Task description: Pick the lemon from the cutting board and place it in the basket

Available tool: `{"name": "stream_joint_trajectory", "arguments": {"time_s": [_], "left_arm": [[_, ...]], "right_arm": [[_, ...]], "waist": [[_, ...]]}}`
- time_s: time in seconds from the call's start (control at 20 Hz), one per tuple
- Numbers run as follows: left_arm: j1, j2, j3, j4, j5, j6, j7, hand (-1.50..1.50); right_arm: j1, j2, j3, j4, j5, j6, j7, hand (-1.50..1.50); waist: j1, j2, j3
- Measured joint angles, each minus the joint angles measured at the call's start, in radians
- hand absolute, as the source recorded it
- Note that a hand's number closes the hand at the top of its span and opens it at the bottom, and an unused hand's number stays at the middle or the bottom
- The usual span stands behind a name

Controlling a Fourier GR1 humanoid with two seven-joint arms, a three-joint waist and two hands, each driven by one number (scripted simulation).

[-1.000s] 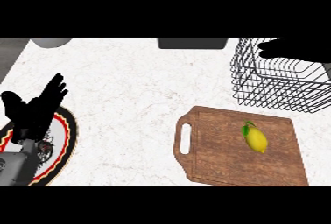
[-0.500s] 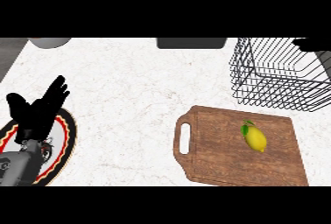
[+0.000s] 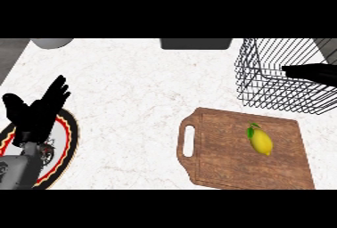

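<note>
One yellow lemon with a green leaf (image 3: 260, 140) lies on the brown wooden cutting board (image 3: 223, 160), well apart from both hands. The right hand (image 3: 314, 71) reaches across the black wire basket (image 3: 276, 95), fingers straight. The left hand (image 3: 41, 111) rests open above a red-rimmed round plate (image 3: 66, 142) on the white marbled counter (image 3: 132, 89).

Bystanders lying around the white marble counter (image 3: 145, 93)

A round plate (image 3: 66, 138) with a red and black rim is sitting at the left edge; a grey round object (image 3: 52, 42) and a dark box (image 3: 195, 43) are showing along the far edge.
</note>
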Motion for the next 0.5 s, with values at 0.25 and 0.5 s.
{"name": "stream_joint_trajectory", "arguments": {"time_s": [0.25, 0.5], "left_arm": [[-0.006, -0.002, 0.012, 0.012, -0.004, -0.018, -0.006, 0.0], [-0.026, -0.015, 0.021, 0.037, -0.018, -0.02, -0.004, 0.0]], "right_arm": [[0.071, 0.084, 0.077, 0.063, 0.146, -0.156, -0.139, -1.5], [0.109, 0.175, 0.126, 0.131, 0.193, -0.239, -0.213, -1.5]], "waist": [[0.003, 0.001, 0.0], [0.0, 0.0, -0.001]]}}
